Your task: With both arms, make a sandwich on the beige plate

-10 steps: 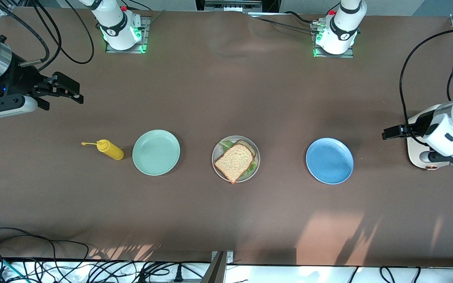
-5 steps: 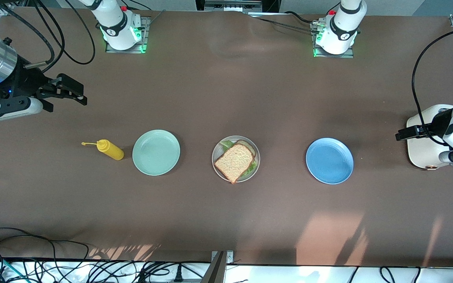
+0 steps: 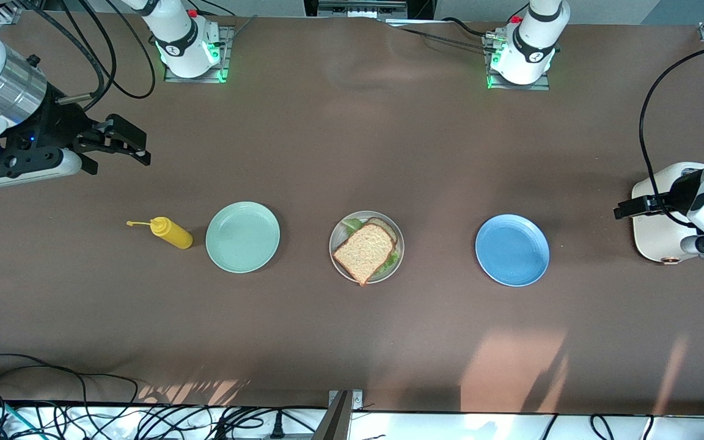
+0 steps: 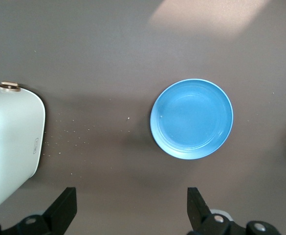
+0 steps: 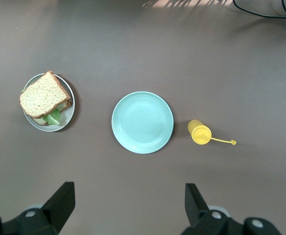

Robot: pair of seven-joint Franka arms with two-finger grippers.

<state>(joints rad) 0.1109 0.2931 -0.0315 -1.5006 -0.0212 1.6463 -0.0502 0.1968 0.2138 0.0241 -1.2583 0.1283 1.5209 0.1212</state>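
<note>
The sandwich [image 3: 365,247] lies on the beige plate [image 3: 335,235] in the middle of the table: a brown toast slice on top, green lettuce and a second slice peeking out beneath. The right wrist view also shows the sandwich [image 5: 44,94] on its plate [image 5: 70,115]. My right gripper [image 3: 142,153] hangs open and empty over bare table at the right arm's end; its wrist view shows the right gripper [image 5: 129,200] with fingers wide apart. My left gripper [image 3: 618,212] is open and empty over the edge of a white appliance; the left gripper [image 4: 132,205] holds nothing.
A mint green plate [image 3: 242,236] and a yellow squeeze bottle [image 3: 170,233] standing upright are toward the right arm's end. A blue plate [image 3: 512,250] and a white appliance [image 3: 654,235] sit toward the left arm's end. Cables run along the table's near edge.
The right gripper has drifted slightly toward the table's middle. The left arm pulled back toward its end of the table, then stopped. The sandwich has not moved.
</note>
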